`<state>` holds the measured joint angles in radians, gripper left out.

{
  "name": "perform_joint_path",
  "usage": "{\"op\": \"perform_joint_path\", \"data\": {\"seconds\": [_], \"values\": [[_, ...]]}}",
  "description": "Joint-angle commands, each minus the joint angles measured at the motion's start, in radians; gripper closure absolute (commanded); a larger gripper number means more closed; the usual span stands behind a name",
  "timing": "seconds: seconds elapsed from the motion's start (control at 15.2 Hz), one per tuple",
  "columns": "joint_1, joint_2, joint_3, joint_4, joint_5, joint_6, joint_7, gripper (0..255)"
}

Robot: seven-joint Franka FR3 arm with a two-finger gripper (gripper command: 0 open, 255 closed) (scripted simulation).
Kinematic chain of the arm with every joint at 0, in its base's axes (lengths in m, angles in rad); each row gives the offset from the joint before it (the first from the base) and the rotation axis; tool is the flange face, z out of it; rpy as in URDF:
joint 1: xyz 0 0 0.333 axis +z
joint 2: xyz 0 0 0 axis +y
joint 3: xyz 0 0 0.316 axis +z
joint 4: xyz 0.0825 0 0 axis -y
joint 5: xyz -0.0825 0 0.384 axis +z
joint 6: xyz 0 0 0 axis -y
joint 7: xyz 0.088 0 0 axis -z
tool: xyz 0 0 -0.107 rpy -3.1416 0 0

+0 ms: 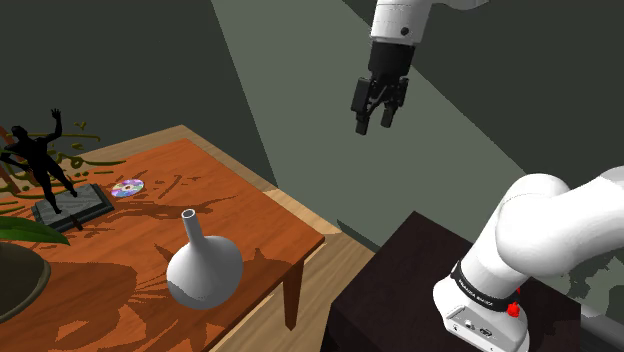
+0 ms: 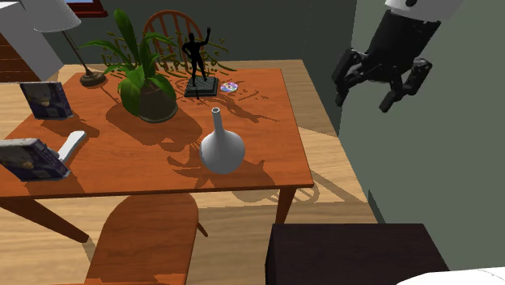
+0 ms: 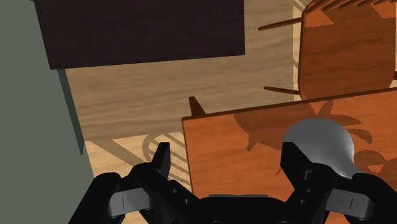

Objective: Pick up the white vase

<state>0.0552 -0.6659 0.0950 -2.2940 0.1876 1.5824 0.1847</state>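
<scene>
A: Starting at the shoulder view's left, what on the wooden table [image 1: 235,195]?

B: A dark figurine [image 1: 42,160] on a flat base, with a small disc [image 1: 127,187] just beside it. Both well apart from the target, so no crowding there.

A: And toward the middle?

B: The white vase [image 1: 205,268], upright near the table's near edge, toward the corner. Round belly below, thin neck above, standing free with nothing touching it. Probably easiest to clasp at the neck, judging by shape alone.

A: Further right?

B: The gripper [image 1: 372,127], high in the air past the table's edge, by the grey wall [image 1: 300,90] and well apart from the vase. Spread-fingered, clasping nothing. Pointed downward, likely ready for a descent from above.

A: From the wrist camera?

B: Vase belly just past one finger, off to the side rather than between the pair. Needs shifting over the table before lowering.

A: Rightmost?

B: The dark stand [image 1: 400,290], with the white arm [image 1: 520,220] rooted on it, reaching up and over.
</scene>
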Motion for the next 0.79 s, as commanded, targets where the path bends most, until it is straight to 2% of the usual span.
{"op": "perform_joint_path", "data": {"seconds": [0.0, 0.4, 0.73], "values": [[0.013, 0.035, 0.04, -0.004, 0.015, 0.05, 0.031, 0], [0.037, 0.198, 0.153, 0.056, 0.028, 0.179, 0.123, 0], [0.052, 0.356, 0.241, 0.14, 0.0, 0.271, 0.211, 0]]}}
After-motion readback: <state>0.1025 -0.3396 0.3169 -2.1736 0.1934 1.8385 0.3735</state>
